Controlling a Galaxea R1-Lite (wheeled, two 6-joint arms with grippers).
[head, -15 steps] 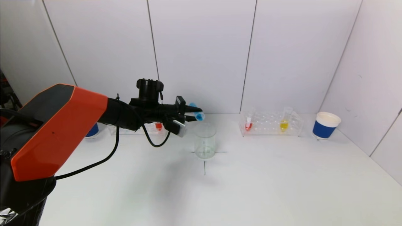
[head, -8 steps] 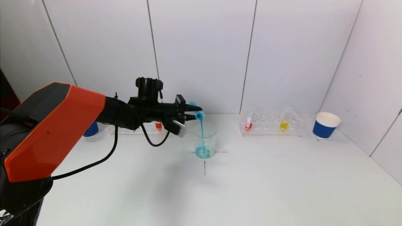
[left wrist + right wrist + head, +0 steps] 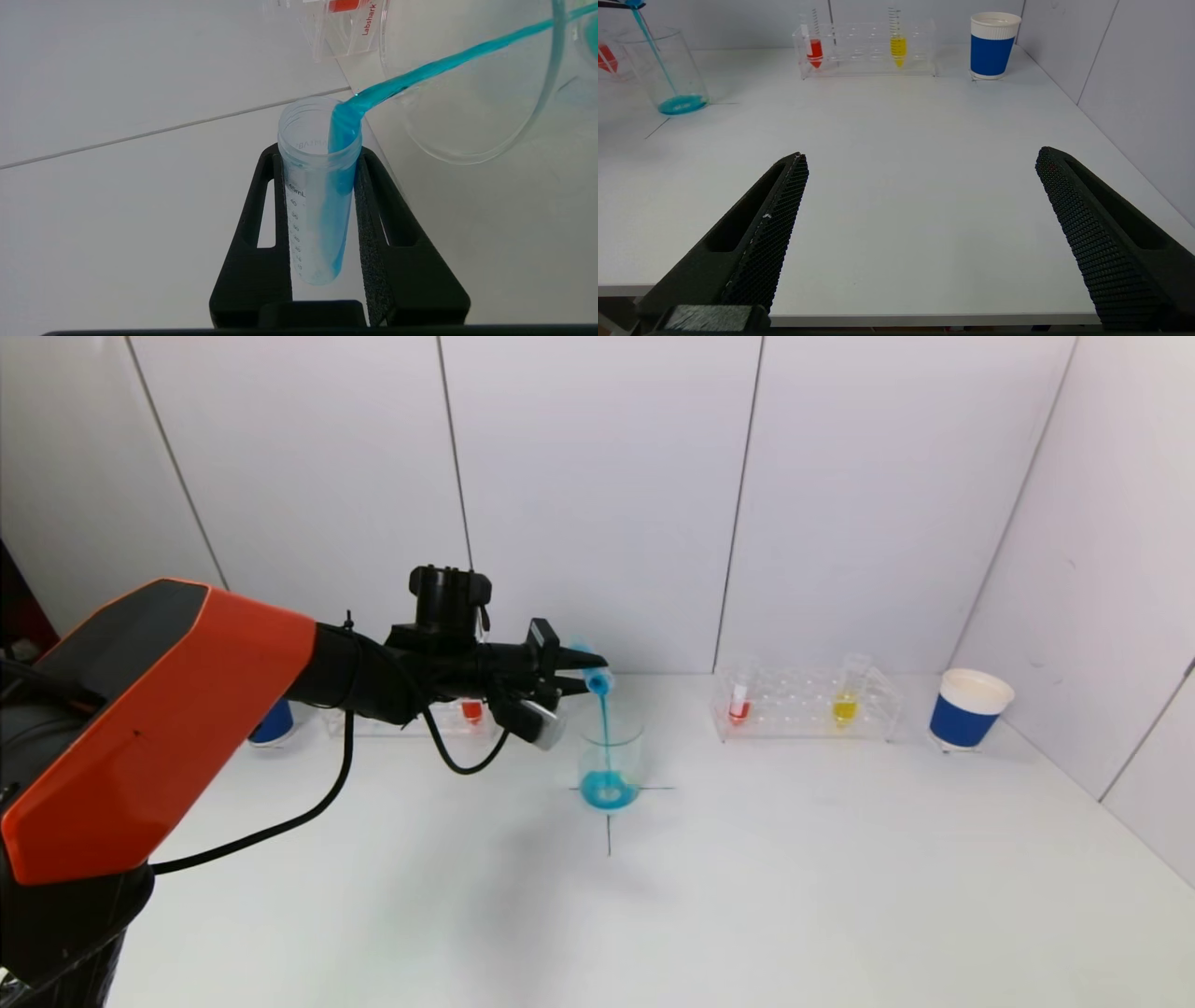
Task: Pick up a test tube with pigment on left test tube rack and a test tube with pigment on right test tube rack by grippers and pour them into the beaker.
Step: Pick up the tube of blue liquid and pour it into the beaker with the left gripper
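White table (image 3: 747, 896); left hand (image 3: 583, 674) gripping tube (image 3: 597, 682).

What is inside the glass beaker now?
The beaker holds a shallow pool of blue liquid at its bottom, with a thin blue stream falling in from the test tube held by the left gripper. Nothing else shows inside.

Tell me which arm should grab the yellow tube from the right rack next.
The right. Its gripper hangs open and empty at the table's near edge, facing the right rack and yellow tube. The left gripper is shut on the blue tube, pouring into the beaker.
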